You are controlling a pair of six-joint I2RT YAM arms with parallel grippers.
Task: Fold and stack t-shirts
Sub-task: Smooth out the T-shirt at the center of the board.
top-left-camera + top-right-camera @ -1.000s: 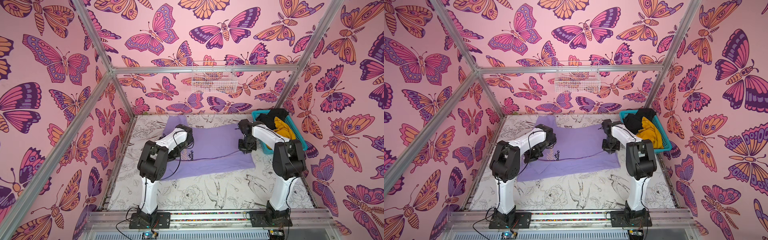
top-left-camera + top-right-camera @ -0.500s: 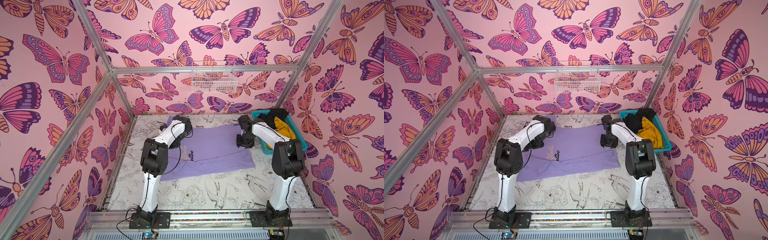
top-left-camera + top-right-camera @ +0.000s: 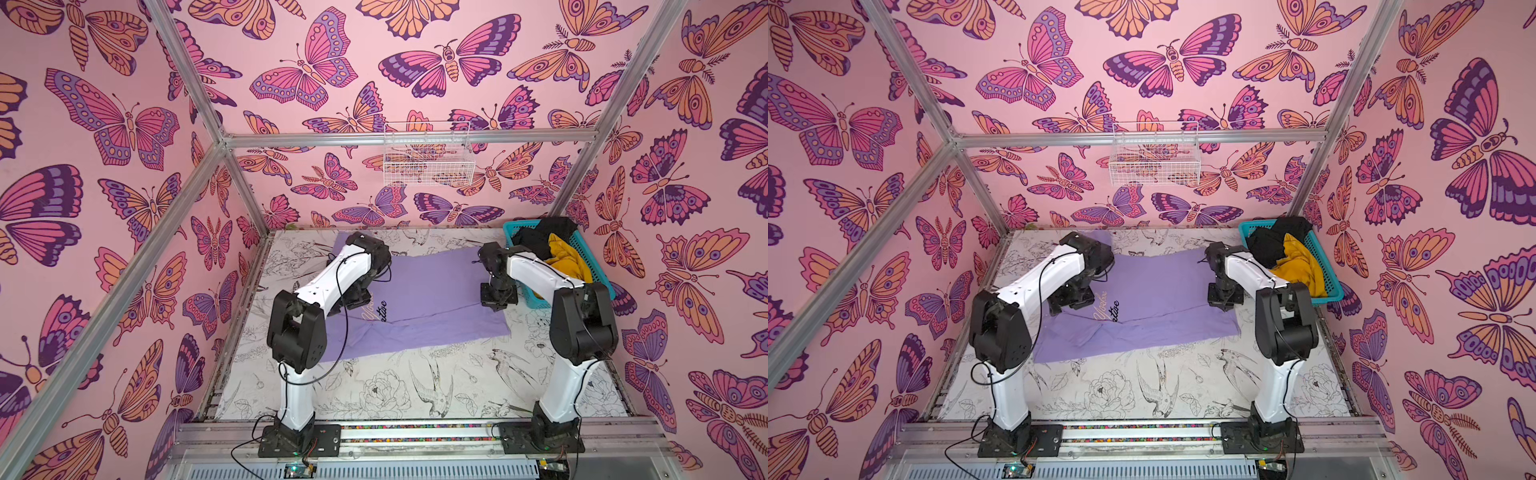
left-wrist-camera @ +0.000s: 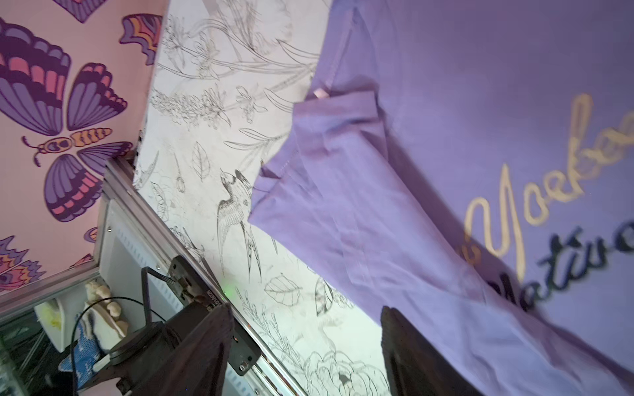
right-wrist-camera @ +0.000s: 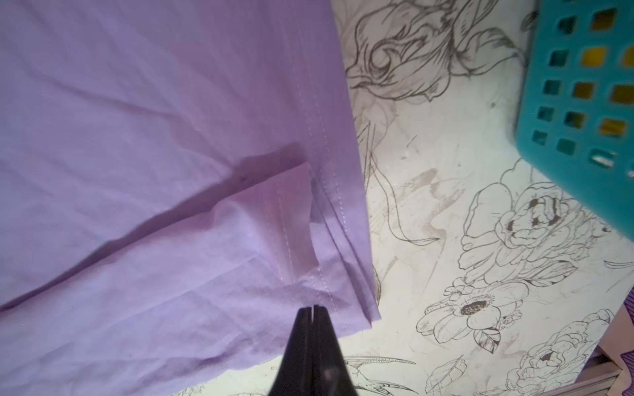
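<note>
**Shirt spans from gripper to gripper**

The lavender shirt [image 3: 432,291] lies flat, its long axis running from our left gripper [image 4: 308,346] to our right gripper [image 5: 313,310]. Left jaws stand wide, well above the shirt, holding nothing. Right jaws are closed at the hem just beneath them; whether they pinch cloth we cannot tell.

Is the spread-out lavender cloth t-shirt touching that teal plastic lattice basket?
Apart. The right wrist view shows bare flower-printed table between the hem of the lavender cloth t-shirt and the teal plastic lattice basket.
</note>
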